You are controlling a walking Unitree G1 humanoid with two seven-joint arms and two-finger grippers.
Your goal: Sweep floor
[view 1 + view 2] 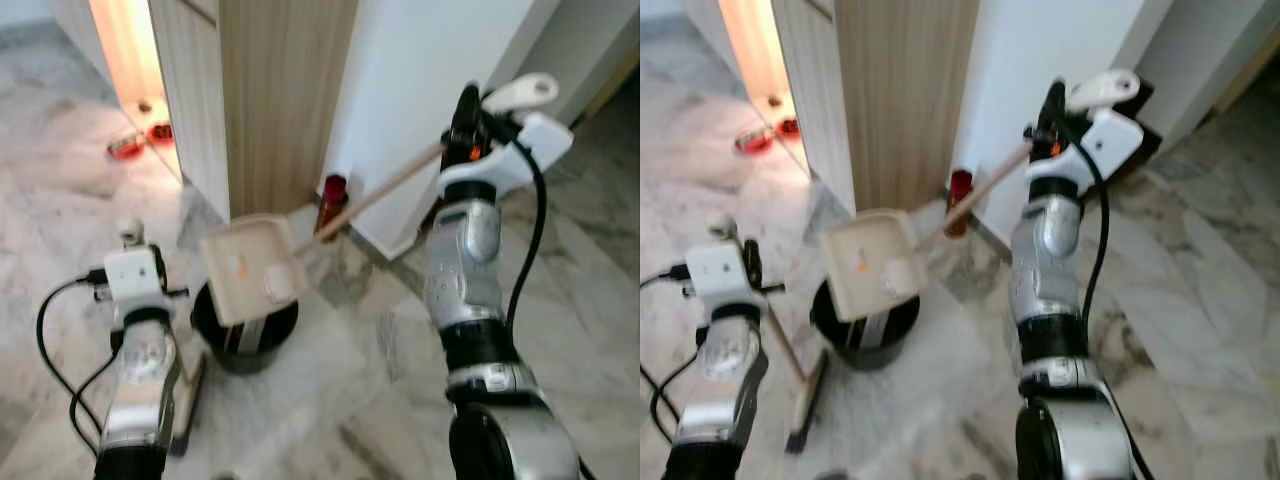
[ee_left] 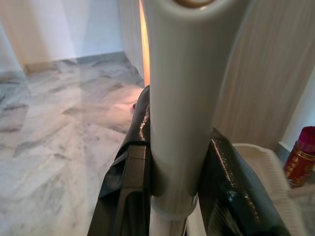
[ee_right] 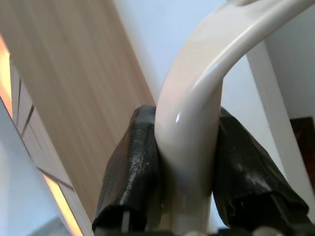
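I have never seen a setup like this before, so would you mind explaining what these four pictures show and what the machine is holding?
This is a humanoid robot with two silver arms, each ending in a gripper of two black fingers. The two wide pictures come from a stereo camera on its head, looking down at a marble floor. The two close-up pictures come from cameras on its wrists, looking along the fingers.

The right gripper is raised and shut on the pale handle of a long-handled dustpan; the pan end hangs over a black bin on the floor. The left gripper is shut on the pale handle of a broom, whose head rests on the floor beside the bin.

Behind stand a wooden door, a white wall, a small red bottle at its foot, and red bowls farther back.
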